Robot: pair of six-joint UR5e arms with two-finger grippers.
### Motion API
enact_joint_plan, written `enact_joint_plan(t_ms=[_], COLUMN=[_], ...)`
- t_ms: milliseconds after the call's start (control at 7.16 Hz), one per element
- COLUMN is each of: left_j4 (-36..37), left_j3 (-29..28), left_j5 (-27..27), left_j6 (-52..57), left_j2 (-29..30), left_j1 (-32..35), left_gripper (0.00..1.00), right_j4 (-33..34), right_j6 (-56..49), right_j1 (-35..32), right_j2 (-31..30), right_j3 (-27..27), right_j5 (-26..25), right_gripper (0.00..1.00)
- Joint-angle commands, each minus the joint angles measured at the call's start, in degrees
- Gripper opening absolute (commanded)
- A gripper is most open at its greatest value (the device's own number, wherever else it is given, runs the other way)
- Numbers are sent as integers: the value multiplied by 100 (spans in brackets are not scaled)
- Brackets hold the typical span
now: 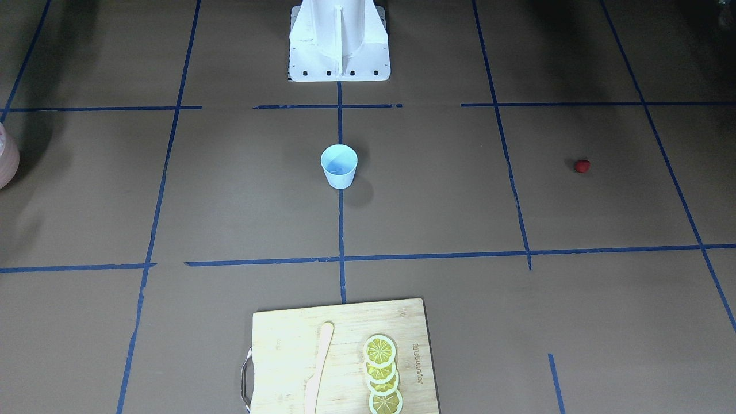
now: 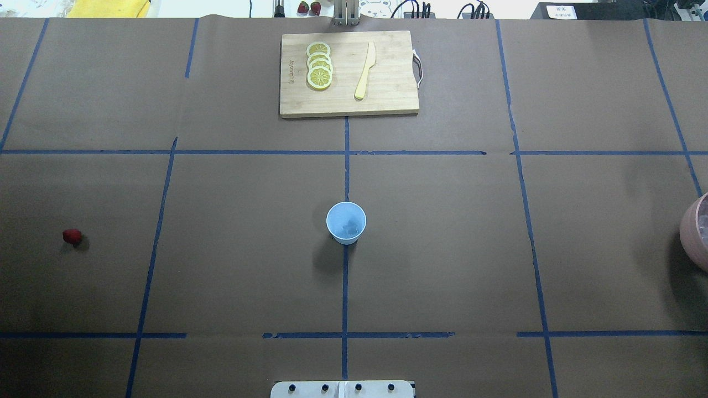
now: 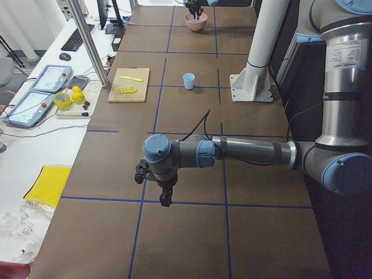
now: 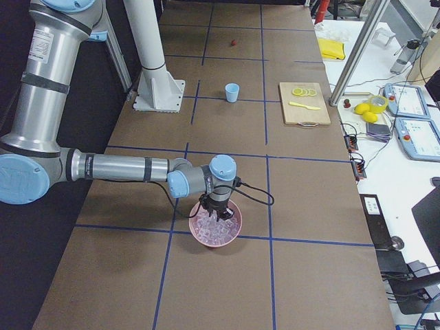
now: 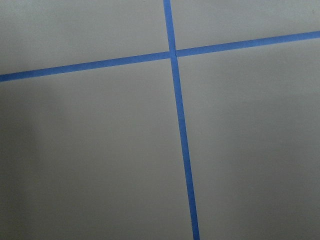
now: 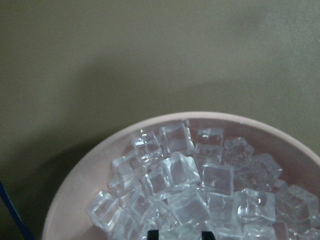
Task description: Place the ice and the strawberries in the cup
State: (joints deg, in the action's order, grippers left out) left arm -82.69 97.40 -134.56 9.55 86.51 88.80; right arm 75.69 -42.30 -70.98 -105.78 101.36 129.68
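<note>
1. At the table's right edge, the right claw has its tips narrowly apart among ice heaped in a pink bowl; whether it grips any is unclear.
2. The left claw is over the table's left end; I cannot tell its width.
3. The cup is mid-table, well apart from both, and the strawberry is near the left edge.

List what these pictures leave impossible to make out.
1. Left gripper: shows only in the exterior left view, small and dark, so the width of its opening cannot be told.
2. Right gripper: the right wrist view's bottom edge cuts off all but its tips, above the ice in the pink bowl.
3. Cup: in the overhead view, its contents are too faint to tell.
</note>
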Motion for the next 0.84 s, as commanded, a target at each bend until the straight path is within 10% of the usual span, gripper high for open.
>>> enact_joint_plan(t_ms=[0,699], left_j4=[-1,-1], left_j3=[7,34], left_j5=[0,0], left_j6=[3,-5], left_j2=[6,6], left_j1=[-3,-3], left_gripper=[100,100], right_j4=[959,1132], right_j6=[491,5978], right_j1=[-144,537], right_j2=[49,1135], right_j3=[775,1842], right_j5=[197,330], right_gripper=[2,2])
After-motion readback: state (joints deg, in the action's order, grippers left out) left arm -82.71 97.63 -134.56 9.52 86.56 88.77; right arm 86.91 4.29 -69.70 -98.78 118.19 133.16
